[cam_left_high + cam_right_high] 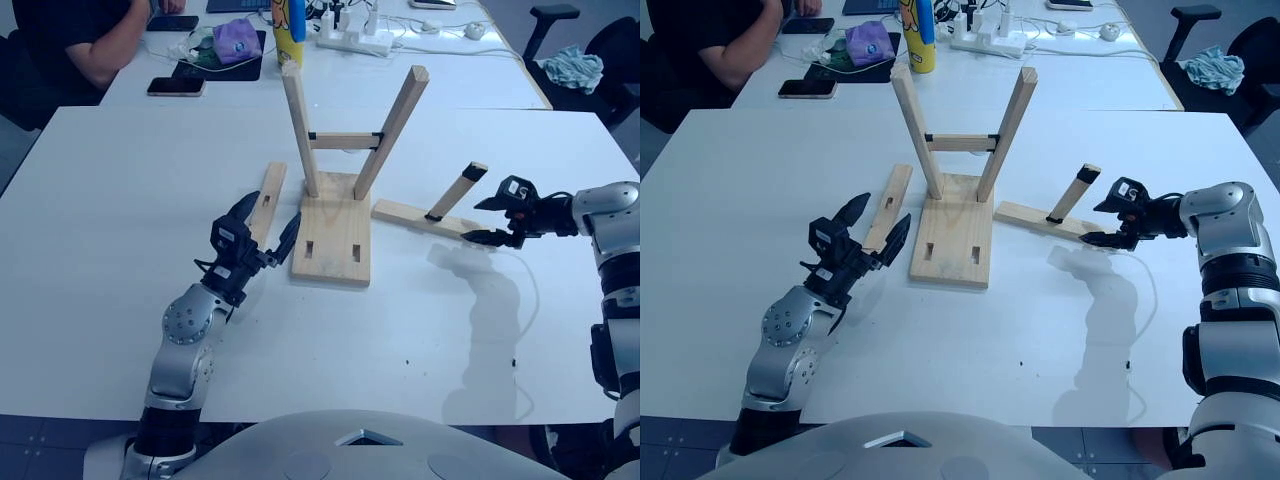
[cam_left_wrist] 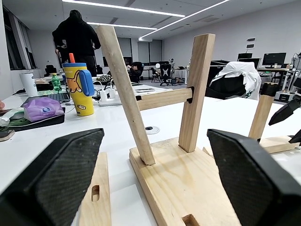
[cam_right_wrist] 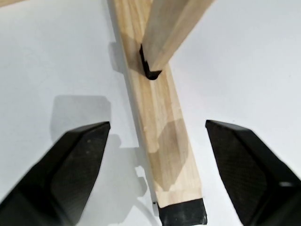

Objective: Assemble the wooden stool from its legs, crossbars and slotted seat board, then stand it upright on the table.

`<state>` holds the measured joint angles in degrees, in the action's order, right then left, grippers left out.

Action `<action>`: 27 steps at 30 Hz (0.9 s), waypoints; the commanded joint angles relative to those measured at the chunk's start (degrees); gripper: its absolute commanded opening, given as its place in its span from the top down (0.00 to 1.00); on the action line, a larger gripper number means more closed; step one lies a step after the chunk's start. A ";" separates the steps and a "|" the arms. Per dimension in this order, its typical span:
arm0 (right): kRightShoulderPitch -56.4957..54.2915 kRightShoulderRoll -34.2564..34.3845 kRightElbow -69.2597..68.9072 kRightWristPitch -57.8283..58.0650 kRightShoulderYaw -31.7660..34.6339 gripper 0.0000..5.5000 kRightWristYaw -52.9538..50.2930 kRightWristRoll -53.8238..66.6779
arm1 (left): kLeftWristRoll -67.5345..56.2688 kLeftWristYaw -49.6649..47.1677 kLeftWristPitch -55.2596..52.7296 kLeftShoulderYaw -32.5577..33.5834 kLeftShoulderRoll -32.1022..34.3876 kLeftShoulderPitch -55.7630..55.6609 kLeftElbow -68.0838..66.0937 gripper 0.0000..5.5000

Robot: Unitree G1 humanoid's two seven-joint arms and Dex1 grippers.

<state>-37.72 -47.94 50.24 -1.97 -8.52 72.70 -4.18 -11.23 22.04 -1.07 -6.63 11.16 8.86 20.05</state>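
Two legs (image 1: 300, 130) stand in the seat (image 1: 335, 240), which lies flat mid-table (image 1: 120, 250); they splay apart toward their tops and a crossbar (image 1: 345, 141) joins them partway up. Toward the robot the seat shows two open slots (image 1: 308, 249). A loose strip (image 1: 268, 195) with a slot of its own lies flat just beside the seat on the robot's left. The left gripper (image 1: 272, 215) hangs well above the near end of that strip, its fingers (image 2: 61, 179) spread wide, close to the seat's near left corner. On the seat's right a bar (image 1: 405, 215) lies flat, with a black-tipped stub (image 1: 457, 190) rising at a slant from it. The right gripper (image 1: 482, 220) sits at the bar's black-capped end (image 3: 181, 212), fingers (image 3: 77, 155) wide apart on either side and clear of the wood.
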 commanded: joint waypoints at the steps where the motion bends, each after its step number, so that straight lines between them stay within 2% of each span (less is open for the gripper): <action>1: -0.33 0.23 1.74 -2.60 -0.85 0.31 -1.56 -1.78 | -0.35 0.46 -0.86 -0.26 0.26 -0.55 0.11 0.26; 17: -0.78 4.28 10.63 -5.93 -2.74 0.31 -7.96 -5.97 | -1.30 3.51 -2.55 -0.17 1.74 -3.38 -1.18 0.26; 22: -1.50 3.97 14.66 -4.81 -4.43 0.44 -7.20 -7.83 | -1.25 3.95 -2.96 0.02 1.93 -4.29 -1.82 0.26; 27: -2.05 3.67 16.05 -1.89 -6.67 0.56 -1.71 -8.53 | -1.18 4.07 -2.89 0.06 1.93 -4.77 -2.35 0.26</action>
<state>-41.89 -44.25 64.38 -5.87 -12.41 68.37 -9.34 -12.33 25.91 -3.44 -6.61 12.69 4.74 18.29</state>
